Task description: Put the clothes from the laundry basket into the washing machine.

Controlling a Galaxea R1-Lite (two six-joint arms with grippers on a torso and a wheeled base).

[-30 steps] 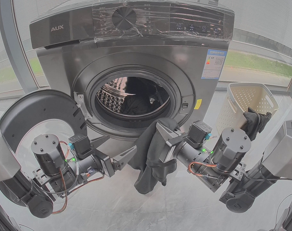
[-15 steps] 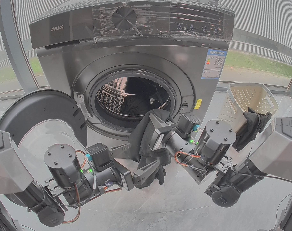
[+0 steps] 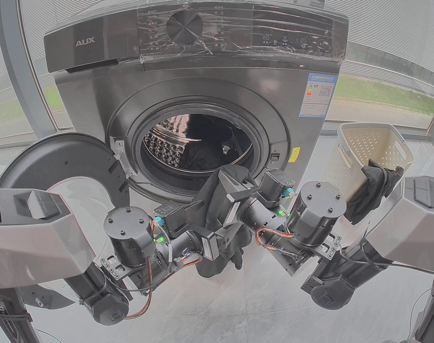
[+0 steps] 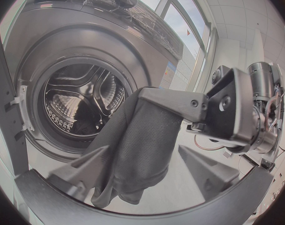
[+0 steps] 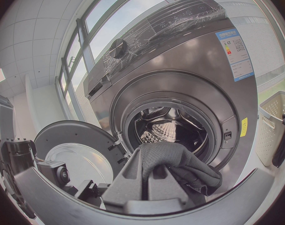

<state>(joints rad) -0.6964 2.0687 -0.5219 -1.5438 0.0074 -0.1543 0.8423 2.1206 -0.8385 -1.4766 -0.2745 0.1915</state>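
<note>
Head view: the right tool (image 3: pixel 229 189) is clamping the dark garment (image 3: pixel 205 201) just short of the washing machine (image 3: pixel 274 91) mouth. Left wrist view: the left tool (image 4: pixel 144 153), jaws apart, is straddling the hanging tail, which looks worth gathering first. Right wrist view: the drum (image 5: pixel 167 132) is lying straight ahead of the tool, so it should be feeding deep.

Grey arms (image 3: pixel 36 234), orange cables (image 3: pixel 269 247), seemingly green lights (image 3: pixel 156 239)

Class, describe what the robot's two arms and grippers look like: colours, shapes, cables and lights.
The left arm and right arm have pale grey angular shells and black cylindrical joints with screwed caps. Orange cables loop at each wrist, beside small green lights. The left gripper and right gripper each have two dark grey wedge-shaped fingers, with a black boxy camera behind.
</note>
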